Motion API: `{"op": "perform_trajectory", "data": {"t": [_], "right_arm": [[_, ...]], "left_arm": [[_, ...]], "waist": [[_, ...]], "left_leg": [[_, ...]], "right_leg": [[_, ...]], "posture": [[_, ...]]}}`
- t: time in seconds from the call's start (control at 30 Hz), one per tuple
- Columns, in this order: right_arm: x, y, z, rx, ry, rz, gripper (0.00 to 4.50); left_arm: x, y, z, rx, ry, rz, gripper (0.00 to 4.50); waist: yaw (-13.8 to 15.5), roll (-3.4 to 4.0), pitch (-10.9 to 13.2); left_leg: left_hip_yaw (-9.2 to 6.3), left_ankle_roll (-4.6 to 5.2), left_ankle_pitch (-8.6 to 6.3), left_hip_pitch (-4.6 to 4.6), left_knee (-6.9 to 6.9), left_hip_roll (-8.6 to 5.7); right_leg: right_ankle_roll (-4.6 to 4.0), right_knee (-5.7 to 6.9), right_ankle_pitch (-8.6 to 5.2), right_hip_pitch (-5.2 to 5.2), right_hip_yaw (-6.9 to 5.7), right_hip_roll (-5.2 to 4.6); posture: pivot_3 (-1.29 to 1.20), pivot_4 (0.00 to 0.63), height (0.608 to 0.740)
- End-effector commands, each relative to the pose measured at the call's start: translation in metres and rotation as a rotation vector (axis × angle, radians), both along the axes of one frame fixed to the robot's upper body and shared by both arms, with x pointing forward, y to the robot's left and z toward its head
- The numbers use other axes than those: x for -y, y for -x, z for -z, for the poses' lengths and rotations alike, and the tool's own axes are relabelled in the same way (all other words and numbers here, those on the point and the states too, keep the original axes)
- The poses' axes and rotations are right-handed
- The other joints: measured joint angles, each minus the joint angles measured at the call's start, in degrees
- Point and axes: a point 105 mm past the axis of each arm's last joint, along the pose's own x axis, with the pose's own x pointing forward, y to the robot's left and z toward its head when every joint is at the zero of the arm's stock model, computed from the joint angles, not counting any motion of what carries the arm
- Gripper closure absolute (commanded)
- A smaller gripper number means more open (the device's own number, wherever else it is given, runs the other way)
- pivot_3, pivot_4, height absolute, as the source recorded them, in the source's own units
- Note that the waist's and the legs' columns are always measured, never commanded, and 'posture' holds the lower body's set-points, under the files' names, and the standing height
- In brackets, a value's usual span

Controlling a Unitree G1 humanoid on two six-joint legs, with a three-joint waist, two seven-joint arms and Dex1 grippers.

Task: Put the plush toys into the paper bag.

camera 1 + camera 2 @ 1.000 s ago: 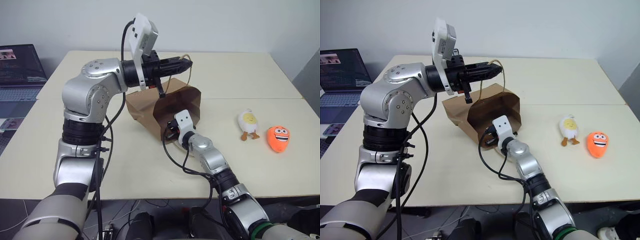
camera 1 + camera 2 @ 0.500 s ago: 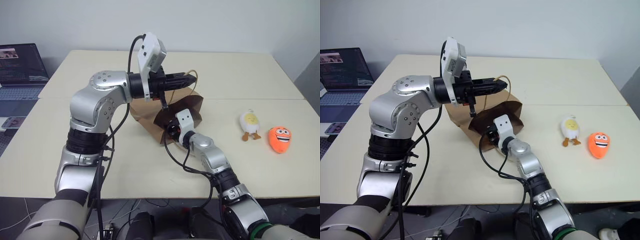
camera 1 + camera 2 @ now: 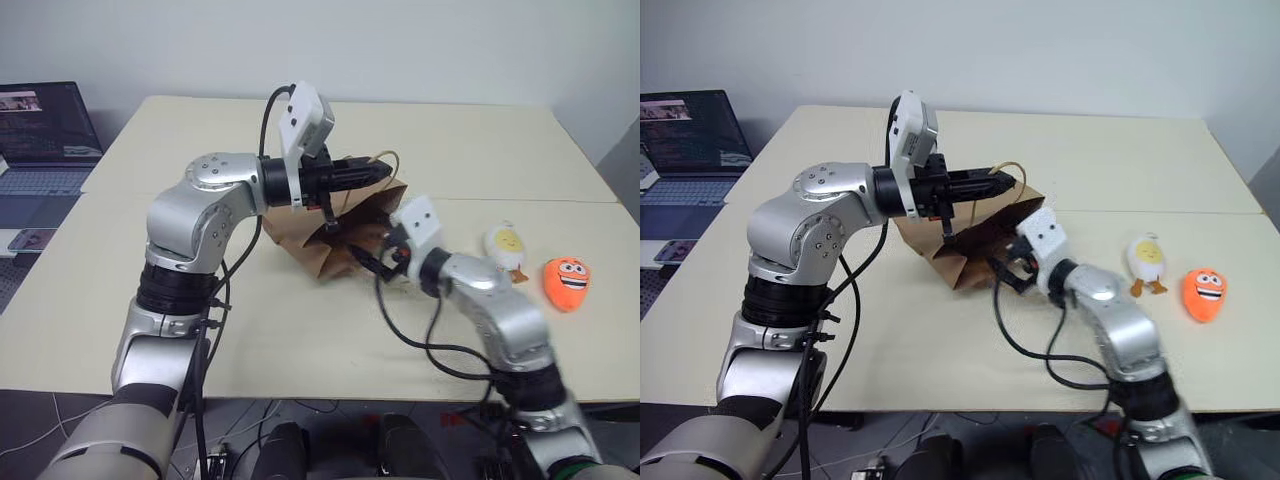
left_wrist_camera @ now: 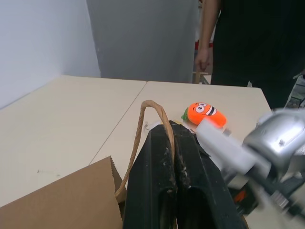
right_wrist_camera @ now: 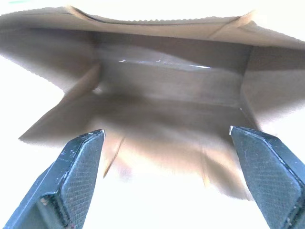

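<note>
On the beige table (image 3: 250, 330), left gripper (image 3: 378, 170) pinches bag handle (image 4: 155, 114); right gripper (image 5: 167, 176) gapes

Brown paper bag (image 3: 340, 232), white-and-yellow egg toy (image 3: 505, 245), orange grinning toy (image 3: 566, 282), beige table (image 3: 470, 150)

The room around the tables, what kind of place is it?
Probably an office or lab: plain pale tables pushed together, an open laptop on a side desk, bare white walls, and a person standing beyond the tables.

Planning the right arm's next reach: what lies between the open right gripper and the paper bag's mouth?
Nothing: the right wrist view shows bare space between the right gripper and the paper bag, whose inside looks empty.
</note>
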Motion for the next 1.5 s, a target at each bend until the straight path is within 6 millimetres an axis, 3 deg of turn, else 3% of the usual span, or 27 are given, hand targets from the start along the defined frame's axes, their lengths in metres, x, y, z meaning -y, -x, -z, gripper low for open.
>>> {"op": "perform_trajectory", "data": {"t": [0.03,0.1,0.2,0.37,0.53,0.7,0.8,0.9,1.13,1.3,1.37,1.5], "right_arm": [[0.020,0.021,-0.029,0.033,0.002,-0.040,0.05],[0.054,0.019,-0.044,0.069,0.051,0.065,0.05],[0.087,0.013,-0.057,0.107,0.079,0.204,0.05],[0.142,-0.011,-0.024,0.074,0.191,0.484,0.05],[0.172,-0.035,0.006,0.041,0.241,0.644,0.05],[0.186,-0.045,0.033,-0.053,0.222,0.728,0.05],[0.191,-0.046,0.043,-0.111,0.167,0.762,0.05],[0.194,-0.046,0.046,-0.127,0.131,0.779,0.65],[0.189,-0.043,0.032,-0.083,0.114,0.738,3.09],[0.159,-0.029,-0.009,-0.001,0.111,0.542,4.33],[0.137,-0.025,-0.035,0.024,0.041,0.452,4.36],[0.106,-0.022,-0.066,0.014,-0.122,0.365,4.36]], "left_arm": [[0.003,0.010,-0.004,0.037,0.007,0.035,4.50],[0.002,0.010,-0.002,0.034,0.007,0.036,4.50],[0.002,0.011,-0.001,0.031,0.010,0.037,4.50],[0.007,0.011,0.001,0.027,0.036,0.042,4.50],[0.011,0.012,0.002,0.026,0.044,0.050,4.50],[0.011,0.012,0.002,0.031,0.044,0.053,4.50],[0.010,0.011,0.002,0.035,0.042,0.052,4.50],[0.008,0.011,0.000,0.040,0.040,0.050,4.50],[0.001,0.007,-0.003,0.029,0.048,0.036,4.50],[-0.004,0.005,-0.001,0.005,0.048,0.044,4.50],[-0.003,0.007,0.001,-0.007,0.043,0.059,4.50],[-0.001,0.008,0.006,-0.024,0.038,0.080,4.50]], "waist": [[0.2,0.01,0.0],[0.4,0.02,0.0],[0.6,0.01,0.0],[0.8,0.01,0.0],[0.7,0.01,0.0],[0.7,0.01,0.0],[0.8,0.01,0.0],[0.8,0.01,0.0],[0.8,0.01,0.0],[0.8,0.02,0.0],[0.5,0.02,0.0],[0.3,0.02,0.0]], "left_leg": [[0.00,0.00,0.00,-0.02,0.00,0.00],[0.00,0.00,0.00,-0.05,0.01,-0.03],[0.03,0.00,0.00,-0.09,0.04,-0.06],[0.16,0.01,0.00,-0.07,0.04,-0.06],[0.51,0.01,0.01,-0.04,0.11,-0.05],[0.75,0.01,0.01,0.02,0.11,-0.03],[0.78,0.01,0.01,0.03,0.10,-0.02],[0.78,0.01,0.01,0.02,0.10,-0.01],[0.83,0.01,0.01,0.03,0.10,-0.01],[0.80,0.01,0.01,0.02,0.09,-0.02],[0.80,0.01,0.01,0.03,0.09,-0.01],[0.72,0.01,0.01,0.11,0.10,0.05]], "right_leg": [[0.00,0.00,0.00,-0.01,0.01,0.00],[0.00,-0.03,0.00,-0.01,0.01,0.00],[0.00,-0.08,0.00,0.00,0.02,-0.01],[-0.01,-0.09,-0.01,-0.01,0.05,0.04],[0.00,-0.11,-0.01,-0.05,0.34,0.02],[-0.01,-0.08,-0.01,-0.05,0.36,0.03],[-0.01,-0.08,-0.01,-0.05,0.35,0.03],[-0.01,-0.05,-0.01,-0.05,0.36,0.02],[-0.01,-0.06,-0.01,-0.05,0.36,0.02],[0.00,-0.06,-0.01,-0.05,0.36,0.02],[0.00,-0.07,-0.01,-0.05,0.34,0.03],[0.00,-0.04,-0.01,-0.03,0.33,0.05]], "posture": [[0.00,0.150,0.740],[0.00,0.150,0.740],[0.00,0.150,0.740],[0.00,0.150,0.740],[0.00,0.150,0.740],[0.00,0.150,0.740],[0.00,0.150,0.740],[0.00,0.150,0.740],[0.00,0.150,0.740],[0.00,0.150,0.740],[0.00,0.150,0.740],[0.00,0.150,0.740]]}}
